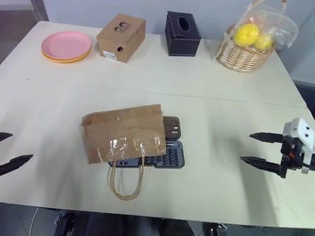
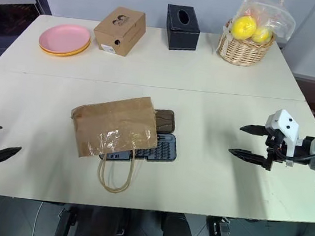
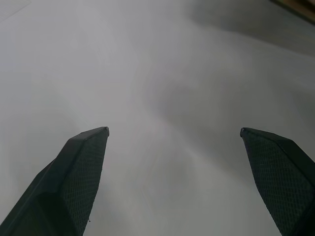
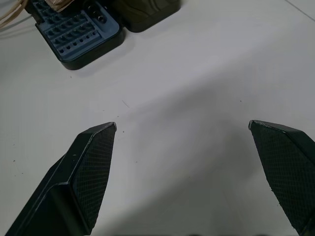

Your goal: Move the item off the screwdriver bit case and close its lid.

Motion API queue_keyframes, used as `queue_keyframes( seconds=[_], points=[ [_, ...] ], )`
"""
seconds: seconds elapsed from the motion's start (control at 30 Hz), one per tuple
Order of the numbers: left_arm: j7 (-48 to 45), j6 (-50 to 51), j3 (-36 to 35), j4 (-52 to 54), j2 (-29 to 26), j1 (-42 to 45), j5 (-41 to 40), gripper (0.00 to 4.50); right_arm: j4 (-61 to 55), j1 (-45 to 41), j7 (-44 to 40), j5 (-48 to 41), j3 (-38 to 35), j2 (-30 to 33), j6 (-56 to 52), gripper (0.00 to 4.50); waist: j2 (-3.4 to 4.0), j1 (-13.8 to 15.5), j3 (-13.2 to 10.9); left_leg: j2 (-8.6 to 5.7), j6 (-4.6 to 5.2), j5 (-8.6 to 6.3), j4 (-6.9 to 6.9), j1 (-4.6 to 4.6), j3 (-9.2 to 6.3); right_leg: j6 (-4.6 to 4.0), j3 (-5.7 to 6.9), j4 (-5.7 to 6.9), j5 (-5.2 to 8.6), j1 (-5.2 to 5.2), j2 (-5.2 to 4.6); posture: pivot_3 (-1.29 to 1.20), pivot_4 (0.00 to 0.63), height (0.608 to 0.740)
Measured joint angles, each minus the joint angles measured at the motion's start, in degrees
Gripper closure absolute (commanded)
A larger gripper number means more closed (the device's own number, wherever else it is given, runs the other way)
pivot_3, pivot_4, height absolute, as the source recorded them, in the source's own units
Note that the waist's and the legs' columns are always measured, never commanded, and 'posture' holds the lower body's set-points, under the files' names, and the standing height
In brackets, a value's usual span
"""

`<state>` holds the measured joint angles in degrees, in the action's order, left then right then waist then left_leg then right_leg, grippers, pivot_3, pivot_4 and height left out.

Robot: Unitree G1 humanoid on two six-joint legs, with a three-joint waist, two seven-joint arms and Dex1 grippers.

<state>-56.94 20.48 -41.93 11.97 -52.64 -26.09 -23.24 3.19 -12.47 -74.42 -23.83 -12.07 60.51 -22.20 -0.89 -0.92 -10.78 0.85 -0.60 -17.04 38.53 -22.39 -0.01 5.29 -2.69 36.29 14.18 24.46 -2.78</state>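
A crinkled brown paper bag (image 1: 124,132), the item, lies across the open screwdriver bit case (image 1: 170,154) in the middle of the table, its loop handles (image 1: 127,180) trailing toward the front edge. The case's tray of bits (image 4: 78,32) sticks out at the bag's right. The smoky brown lid (image 1: 172,127) lies flat behind it, partly under the bag. My left gripper (image 1: 4,148) hovers open at the table's front left, well away from the bag. My right gripper (image 1: 257,149) hangs open to the right of the case, fingers (image 4: 88,167) pointing toward it with bare table between.
Along the far edge stand pink plates (image 1: 66,46), a small cardboard box with two round holes (image 1: 121,37), a black cube tissue box (image 1: 182,34) and a wicker basket of yellow fruit (image 1: 248,44). A seam (image 1: 149,91) crosses the table behind the bag.
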Motion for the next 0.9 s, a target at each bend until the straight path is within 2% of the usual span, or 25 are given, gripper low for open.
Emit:
queue_keyframes(
  seconds=[0.4,0.63,0.77,0.9],
  points=[
    [3.3,5.5,0.5,4.7,2.5,4.1,-2.7,0.02,-0.8,-0.1,3.7,-0.1,0.0,-1.6,-1.6,0.0,0.01,0.0,0.0,-0.01,0.0,0.0,0.0,0.01,0.02,0.01,0.0,0.01,-0.02,-0.02,0.02,0.0,0.15,0.74],
    [2.0,13.0,0.3,11.7,0.8,8.5,-11.1,0.02,-5.4,-8.0,3.8,-1.9,2.8,-1.6,-6.6,0.0,0.02,-0.1,0.0,0.02,0.0,0.01,0.0,0.03,-0.02,0.01,0.0,0.04,-0.03,-0.01,0.09,0.0,0.15,0.74],
    [0.5,17.0,2.3,13.1,-4.3,17.2,-16.5,0.02,-11.5,-14.9,2.4,-5.7,5.4,-1.5,-11.5,0.0,0.05,0.1,0.0,0.01,-0.01,0.01,0.01,0.01,-0.08,0.01,0.05,0.05,-0.03,-0.01,0.1,0.0,0.15,0.74],
    [-3.2,15.4,16.2,8.1,-8.2,35.0,-16.0,0.02,-17.2,-17.2,-1.5,-10.2,6.6,0.8,-15.4,0.0,0.08,1.1,0.0,-0.15,-0.01,0.01,0.05,0.0,-0.07,0.03,0.12,-0.01,-0.04,-0.15,0.08,0.0,0.15,0.74]
  ],
)
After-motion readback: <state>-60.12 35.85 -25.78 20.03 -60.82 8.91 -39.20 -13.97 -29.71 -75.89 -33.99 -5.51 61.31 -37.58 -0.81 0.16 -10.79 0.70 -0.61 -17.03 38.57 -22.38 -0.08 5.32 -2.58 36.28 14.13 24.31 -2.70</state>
